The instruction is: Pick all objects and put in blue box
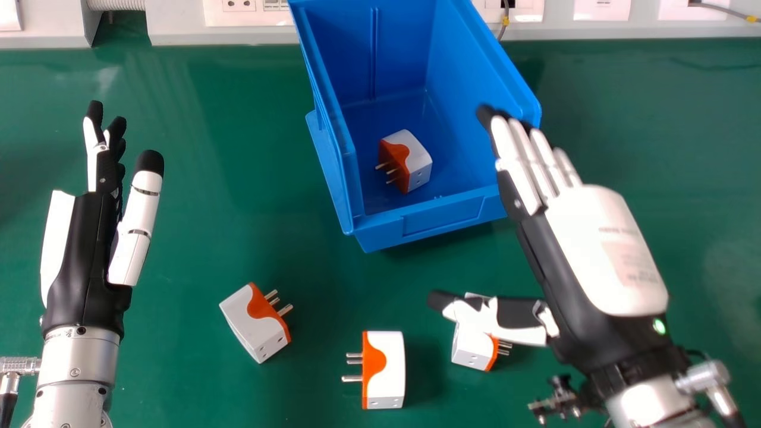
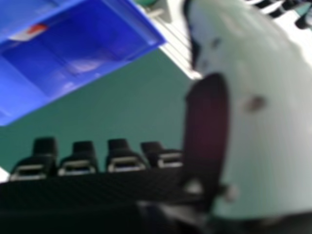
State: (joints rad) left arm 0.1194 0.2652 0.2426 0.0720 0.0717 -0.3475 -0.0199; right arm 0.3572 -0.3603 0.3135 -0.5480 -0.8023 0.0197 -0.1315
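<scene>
Currently between one pick and the next, by the look of it, a Unitree G1 works at a green table (image 1: 202, 196); one white-and-orange plug adapter (image 1: 411, 163) lies inside the blue box (image 1: 428, 223) at the far centre, while the left adapter (image 1: 252, 321), the middle adapter (image 1: 386, 368) and the right adapter (image 1: 472, 351) remain on the near side, outside it. The next move likely calls for the right hand (image 1: 600, 249) to come down over the right adapter, the closest to it, close thumb and fingers round its body, and carry it above the near wall before letting go.

The right hand is wide and empty, its back up, fingers straight and slanting far and left to the box's right wall; the thumb stretches left, partly covering the right adapter in the head view; whether it touches is impossible to tell. The left hand (image 1: 83, 255) is at left, open, fingers pointing far.
</scene>
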